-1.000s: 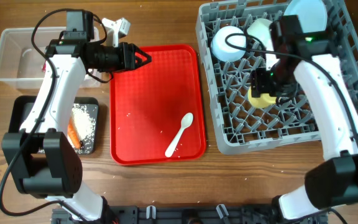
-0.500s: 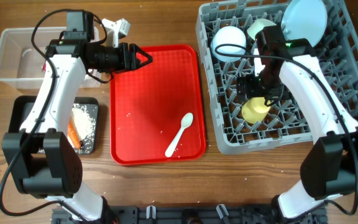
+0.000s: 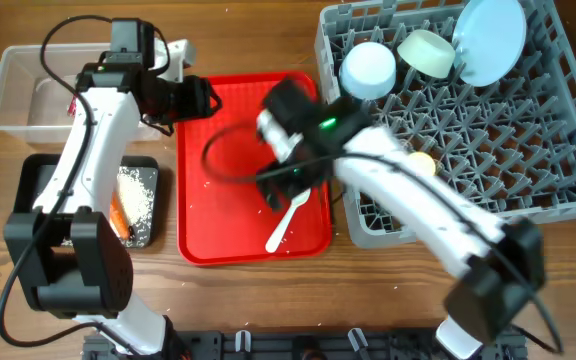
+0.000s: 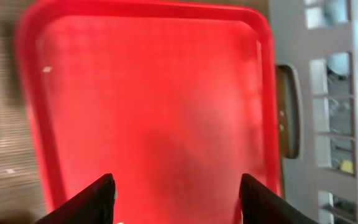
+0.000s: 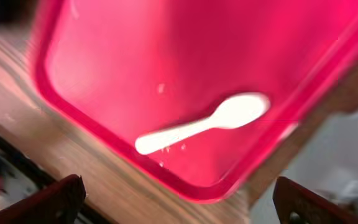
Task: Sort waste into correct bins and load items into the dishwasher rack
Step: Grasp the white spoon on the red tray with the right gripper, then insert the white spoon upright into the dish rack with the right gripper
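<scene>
Overhead, the big change is my right arm: a second ago it was over the rack point(image 3: 538, 150) holding the cup point(image 3: 423, 163), and now it has swung across to the red tray point(image 3: 223, 215). The yellow cup sits down in the rack, partly hidden by my arm, so I think that job is done. The plate point(image 3: 488, 40) and the two bowls point(image 3: 368, 68) are in the rack too, at the far end. That leaves the spoon point(image 5: 204, 124), which lies flat on the red tray near its front right corner. My right gripper point(image 5: 179, 208) hangs above it with its jaws wide apart and nothing in them. My left gripper point(image 4: 176, 199) has pulled back a little toward the tub point(image 3: 3, 100). It is over the far left corner of the red tray, open and empty too. It is well away from the spoon, so it should not bump my other arm. The black tray point(image 3: 38, 165) by my left arm has the rice point(image 3: 136, 195) and the carrot point(image 3: 118, 222) in it. The spoon may be hard to pick up, because it is thin and flat on the tray. The raised edge of the tray is just beside it, and the wall of the rack is close on that side. A few white crumbs point(image 5: 160, 88) lie on the tray near the spoon. My right camera is blurry, so I judge I am not lined up with the spoon yet.
</scene>
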`<state>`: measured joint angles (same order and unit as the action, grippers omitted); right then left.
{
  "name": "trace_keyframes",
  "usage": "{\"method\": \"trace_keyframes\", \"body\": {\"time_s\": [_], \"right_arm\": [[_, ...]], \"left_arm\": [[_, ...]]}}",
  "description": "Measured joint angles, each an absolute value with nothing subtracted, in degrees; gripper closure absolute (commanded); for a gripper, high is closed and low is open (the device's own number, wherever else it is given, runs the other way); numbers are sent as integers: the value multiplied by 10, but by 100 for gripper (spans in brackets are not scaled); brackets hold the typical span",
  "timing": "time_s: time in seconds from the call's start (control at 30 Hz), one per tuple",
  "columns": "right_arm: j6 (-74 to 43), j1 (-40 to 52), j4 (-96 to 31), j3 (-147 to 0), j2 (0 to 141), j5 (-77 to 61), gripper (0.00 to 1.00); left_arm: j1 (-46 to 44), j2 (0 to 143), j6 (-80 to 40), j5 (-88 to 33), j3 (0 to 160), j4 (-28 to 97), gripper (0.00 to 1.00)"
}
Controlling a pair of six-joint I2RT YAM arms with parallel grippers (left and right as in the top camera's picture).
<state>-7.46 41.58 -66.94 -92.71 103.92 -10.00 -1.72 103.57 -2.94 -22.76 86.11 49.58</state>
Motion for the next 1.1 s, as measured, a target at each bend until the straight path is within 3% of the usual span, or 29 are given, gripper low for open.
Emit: {"method": "trace_keyframes", "body": {"time_s": [0.1,0.23,0.43,0.53,0.7,0.8,1.1], "right_arm": [[-79,450,-629,-862,1095,-75,6],[-92,450,-572,-834,1140,-65,22],[-201,450,-562,-829,1183,-34,56],[-232,450,-558,-829,1183,-29,71],[-265,450,-552,-829,1198,-2,75],[-284,450,-541,-826,1197,5,96],[-282,406,-518,-823,1191,29,96]], "left_arm": [[-20,1036,-64,-208,861,495,25],[-48,1036,-77,-208,861,510,21],[-79,1036,-79,-208,861,523,18],[-82,1036,-80,-207,861,523,12],[-82,1036,-81,-184,861,524,4],[-82,1036,-81,-157,861,523,0],[-59,1036,-83,-122,861,474,0]]}}
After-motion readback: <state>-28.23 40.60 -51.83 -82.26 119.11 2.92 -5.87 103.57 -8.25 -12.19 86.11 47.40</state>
